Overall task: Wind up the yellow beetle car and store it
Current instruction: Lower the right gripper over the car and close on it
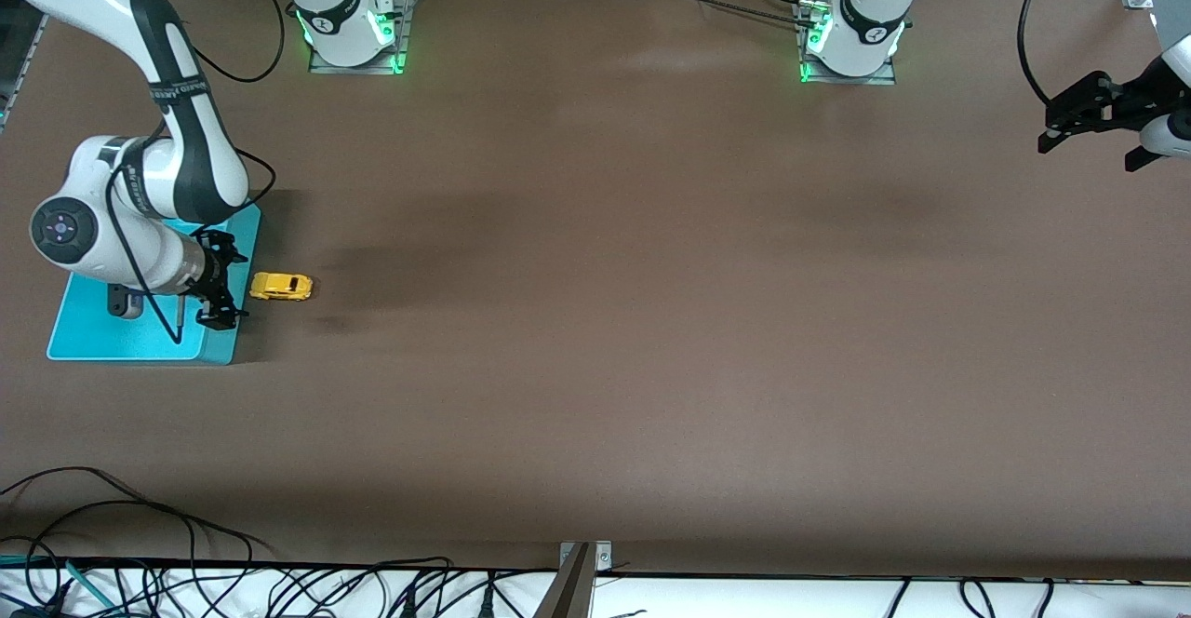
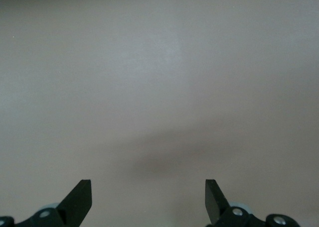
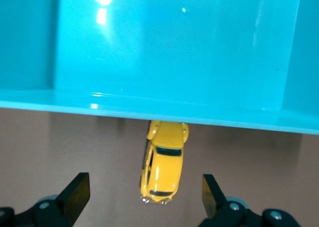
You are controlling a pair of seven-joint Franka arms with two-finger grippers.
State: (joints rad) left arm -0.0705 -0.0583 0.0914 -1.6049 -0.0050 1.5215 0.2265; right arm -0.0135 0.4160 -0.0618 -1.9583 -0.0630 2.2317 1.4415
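The yellow beetle car point(image 1: 280, 287) stands on its wheels on the brown table, close beside the turquoise bin point(image 1: 121, 339) at the right arm's end. My right gripper point(image 1: 226, 290) hangs open over the bin's rim next to the car, holding nothing. In the right wrist view the car point(image 3: 162, 165) lies below the right gripper point(image 3: 144, 182), in line with the gap between its fingers, and the bin's wall point(image 3: 174, 53) hides one end of it. My left gripper point(image 1: 1093, 148) waits open and empty over bare table at the left arm's end, and the left wrist view shows the left gripper point(image 2: 148, 184) over bare table only.
The bin shows nothing inside where its floor is visible. Both arm bases point(image 1: 354, 32) point(image 1: 851, 41) stand along the table's edge farthest from the front camera. Loose cables point(image 1: 140, 544) and a metal bracket point(image 1: 582, 567) lie along the edge nearest it.
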